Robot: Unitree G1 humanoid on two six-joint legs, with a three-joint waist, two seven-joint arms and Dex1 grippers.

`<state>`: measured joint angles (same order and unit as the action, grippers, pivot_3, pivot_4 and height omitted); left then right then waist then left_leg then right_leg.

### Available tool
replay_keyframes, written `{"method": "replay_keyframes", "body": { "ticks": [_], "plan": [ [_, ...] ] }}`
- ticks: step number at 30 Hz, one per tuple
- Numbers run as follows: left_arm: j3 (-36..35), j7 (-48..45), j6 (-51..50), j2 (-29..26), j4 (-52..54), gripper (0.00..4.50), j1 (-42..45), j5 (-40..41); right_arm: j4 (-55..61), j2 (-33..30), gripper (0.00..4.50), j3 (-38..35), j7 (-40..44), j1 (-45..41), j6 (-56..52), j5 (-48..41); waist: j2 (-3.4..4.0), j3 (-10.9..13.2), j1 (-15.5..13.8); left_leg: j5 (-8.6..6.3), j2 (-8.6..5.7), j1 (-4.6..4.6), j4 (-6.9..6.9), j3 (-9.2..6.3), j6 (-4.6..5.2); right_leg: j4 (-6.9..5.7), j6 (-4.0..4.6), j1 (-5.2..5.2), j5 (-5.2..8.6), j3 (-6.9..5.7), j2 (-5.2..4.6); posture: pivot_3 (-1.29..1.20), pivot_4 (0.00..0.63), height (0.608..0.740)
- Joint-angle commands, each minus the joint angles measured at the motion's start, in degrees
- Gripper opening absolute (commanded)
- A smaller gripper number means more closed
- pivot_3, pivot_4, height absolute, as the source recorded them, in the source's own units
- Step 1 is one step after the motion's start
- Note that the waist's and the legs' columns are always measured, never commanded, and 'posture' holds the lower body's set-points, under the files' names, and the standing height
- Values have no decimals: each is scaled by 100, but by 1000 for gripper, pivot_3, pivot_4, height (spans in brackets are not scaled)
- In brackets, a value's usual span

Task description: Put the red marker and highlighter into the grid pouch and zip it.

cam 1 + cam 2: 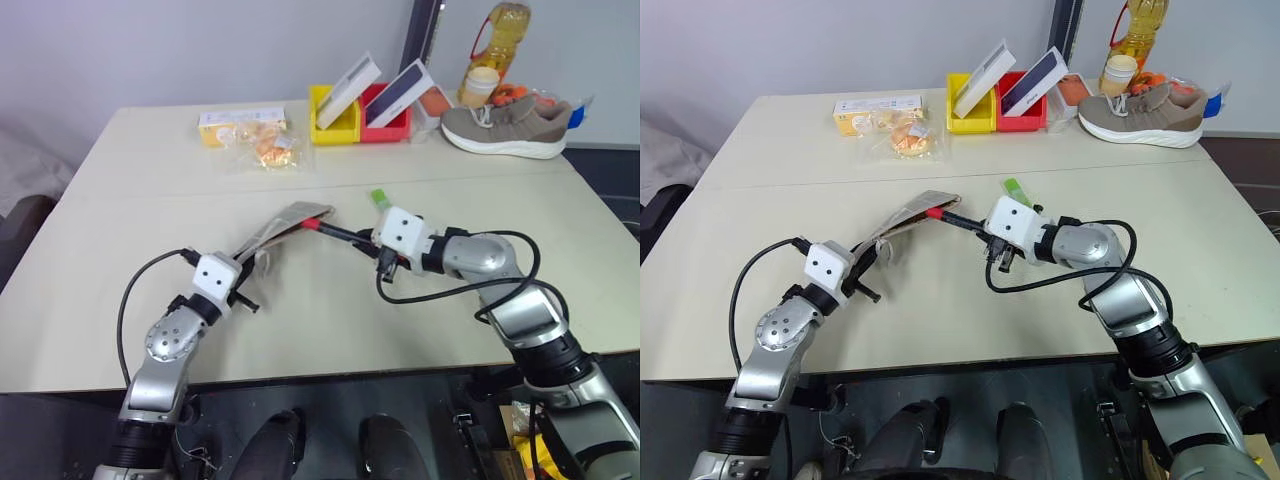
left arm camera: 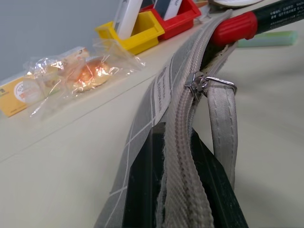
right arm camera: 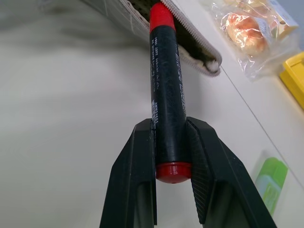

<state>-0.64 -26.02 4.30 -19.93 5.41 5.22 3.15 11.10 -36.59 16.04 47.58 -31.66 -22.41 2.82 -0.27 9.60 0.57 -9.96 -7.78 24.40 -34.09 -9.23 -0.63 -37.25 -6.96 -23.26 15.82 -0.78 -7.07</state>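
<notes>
My left gripper point(image 1: 246, 283) is shut on the near edge of the grid pouch point(image 1: 285, 224) and holds it tilted up off the table. The wrist view has the pouch's zipper point(image 2: 183, 156) running between the black fingers point(image 2: 142, 190), with the pull loop point(image 2: 223, 118) hanging beside it. My right gripper point(image 3: 171, 130) is shut on the red marker point(image 3: 166, 90), black in the middle with red ends. The marker's red cap point(image 1: 312, 225) rests at the pouch's open mouth. Behind the right gripper, the light green highlighter point(image 1: 379, 197) lies on the table.
At the back of the table stand a yellow bin point(image 1: 333, 122) and a red bin point(image 1: 388, 125) with cards in them. A clear snack bag point(image 1: 266, 150) and a yellow box point(image 1: 238, 122) lie to their left. A shoe point(image 1: 510, 128) and a bottle point(image 1: 500, 35) sit at the back right.
</notes>
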Motion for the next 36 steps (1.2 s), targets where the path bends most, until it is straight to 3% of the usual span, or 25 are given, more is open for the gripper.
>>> {"method": "replay_keyframes", "body": {
  "ticks": [1, 10, 18, 26, 29, 36],
  "plan": [
    [193, -351, 181, -198, 402, 0, 55, 48, 220, -308, 381, 379, 322, -263, 676, 491, 0, 0, 1, 0, 0, 0, 0, 1, 0, 0, 0, 0, 0, 0, 0, 0, 150, 740],
    [555, -1034, 177, -568, 480, 0, 275, 83, -25, -15, 381, 1052, 537, -620, 1623, 1208, 0, 0, 9, 0, 2, -1, 1, 0, 0, 0, 1, -1, 0, 1, 2, 0, 150, 740],
    [302, -725, -40, -469, 410, 0, 276, 127, 163, 146, 4250, 385, 523, -458, 1101, 819, 0, 0, -6, 0, 1, 0, 0, -2, -1, 0, 0, 0, 0, 3, 2, 0, 150, 740],
    [63, 184, -343, -50, 227, 0, 328, -86, -418, 414, 4250, -961, -58, -250, 80, -91, -2, 0, -8, 0, 1, -1, -3, -1, 0, -1, 1, 3, -1, 8, 3, 0, 150, 740],
    [121, 483, -368, 49, 90, 0, 420, -325, -1341, 1077, 4389, -1607, -913, -505, -963, -478, -3, -1, 18, 0, 6, -4, -2, 0, 0, -3, 4, 3, -4, 8, 7, 0, 150, 740],
    [204, 847, -559, 263, -62, 0, 567, -534, -3155, 1735, 4389, -2119, -2098, -1071, -996, -592, 0, 0, 25, 5, 9, -4, -1, 11, -6, -10, 8, -7, -11, 15, 14, 0, 150, 740]
  ]
}}
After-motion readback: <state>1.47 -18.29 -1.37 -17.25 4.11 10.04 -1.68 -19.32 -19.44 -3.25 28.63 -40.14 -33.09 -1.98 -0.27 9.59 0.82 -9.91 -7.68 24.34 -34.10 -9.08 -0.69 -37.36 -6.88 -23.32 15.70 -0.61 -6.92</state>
